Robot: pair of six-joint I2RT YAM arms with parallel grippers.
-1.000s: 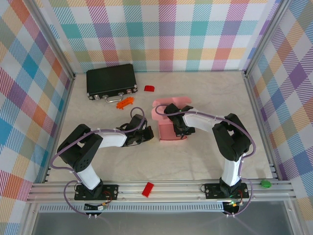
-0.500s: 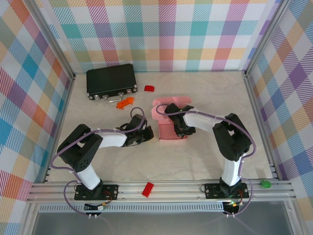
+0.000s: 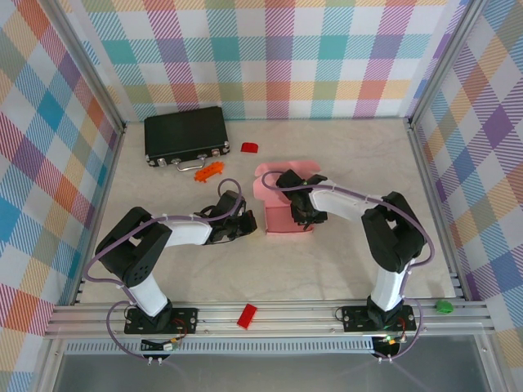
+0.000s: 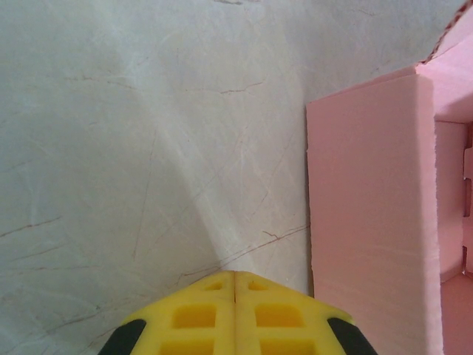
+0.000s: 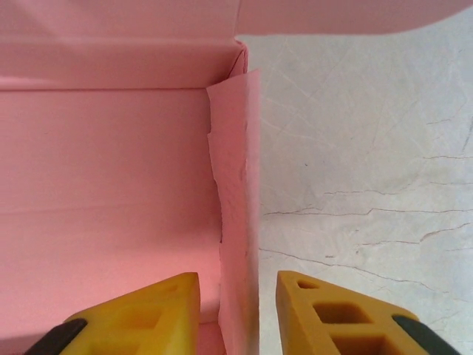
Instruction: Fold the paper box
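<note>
Right hand (image 5: 235,299) stands part-way open, its two yellow fingers (image 5: 325,310) astride one thin upright side wall of the paper box (image 5: 111,170). One finger is inside the box, over its pink floor. The other is outside, over the bare table (image 5: 369,148). A narrow gap shows on each side of the wall, so the hand holds nothing. Beyond the fingertips this wall runs up to a corner where it meets the box's far wall, and its edge looks a little crumpled.

From above, the right hand (image 3: 304,214) reaches down into the open pink box (image 3: 282,229), which lies directly under it, with a flap (image 3: 278,173) spread flat on the table on the hand's far side.

Left hand (image 4: 235,285) is closed tight and empty, its fingers pressed together along a single seam. It sits low over the table, and the box's outer wall (image 4: 369,207) stands just to its right. Whether the two touch I cannot tell. In the overhead view the left hand (image 3: 248,222) lies just beside the box's left edge.

Well beyond the left hand, toward the back wall, rest a black case (image 3: 186,135), a small orange piece (image 3: 209,170) and a small red piece (image 3: 249,147).
</note>
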